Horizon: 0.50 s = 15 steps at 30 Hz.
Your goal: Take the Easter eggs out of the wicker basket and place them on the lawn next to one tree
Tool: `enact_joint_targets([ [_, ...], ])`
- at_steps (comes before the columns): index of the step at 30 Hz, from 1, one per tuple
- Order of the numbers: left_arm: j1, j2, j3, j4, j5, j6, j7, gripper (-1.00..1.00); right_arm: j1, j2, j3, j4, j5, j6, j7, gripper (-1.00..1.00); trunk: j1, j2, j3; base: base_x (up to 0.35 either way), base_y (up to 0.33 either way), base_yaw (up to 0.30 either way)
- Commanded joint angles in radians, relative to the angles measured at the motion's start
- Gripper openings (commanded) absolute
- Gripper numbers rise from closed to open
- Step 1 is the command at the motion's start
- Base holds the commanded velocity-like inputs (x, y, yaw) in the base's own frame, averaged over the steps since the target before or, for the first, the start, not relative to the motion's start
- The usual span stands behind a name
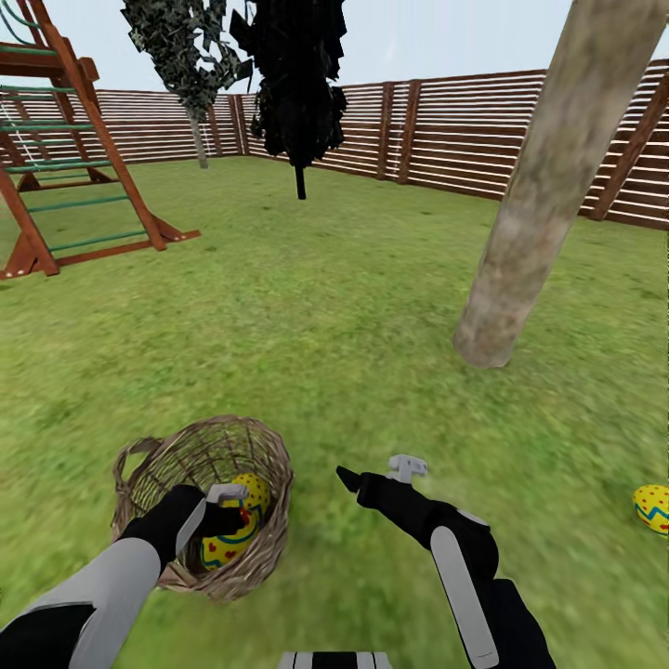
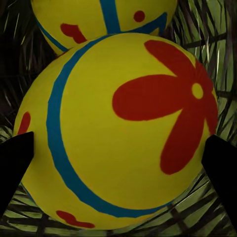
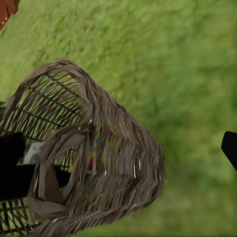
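Low at the frame's lower left, inside the basket [image 1: 200,483], the left hand [image 2: 118,163] sits with fingers apart around the nearer egg [image 2: 118,128], so it should close squarely at the widest part before lifting straight up.

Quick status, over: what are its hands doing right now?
Left gripper in basket, open around an egg. Right gripper open, empty. One egg on grass by tree.

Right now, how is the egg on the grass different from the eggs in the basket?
The egg on the grass lies loose on the lawn's right side, with no gripper near it. The basket eggs sit inside the wicker basket, with the left gripper reaching in. All are yellow with blue and red marks.
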<state>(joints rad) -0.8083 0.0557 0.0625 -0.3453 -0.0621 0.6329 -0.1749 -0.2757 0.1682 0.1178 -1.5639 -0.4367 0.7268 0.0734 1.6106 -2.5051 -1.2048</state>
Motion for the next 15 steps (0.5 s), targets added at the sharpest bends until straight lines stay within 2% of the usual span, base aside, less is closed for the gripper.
enact_joint_targets([
  [1, 0.0, 0.0, 0.007, -0.001, -0.007, 0.005, -0.006, -1.0, 0.0, 0.0, -0.001, -0.001, 0.004, 0.005, 0.005, 1.0, -0.001, 0.0, 0.003, -0.037, 0.0, 0.0],
  [15, 0.0, 0.0, 0.007, -0.001, -0.007, 0.005, -0.006, -1.0, 0.0, 0.0, -0.001, -0.001, 0.004, 0.005, 0.005, 1.0, -0.007, 0.003, 0.057, -0.053, 0.0, 0.0],
])
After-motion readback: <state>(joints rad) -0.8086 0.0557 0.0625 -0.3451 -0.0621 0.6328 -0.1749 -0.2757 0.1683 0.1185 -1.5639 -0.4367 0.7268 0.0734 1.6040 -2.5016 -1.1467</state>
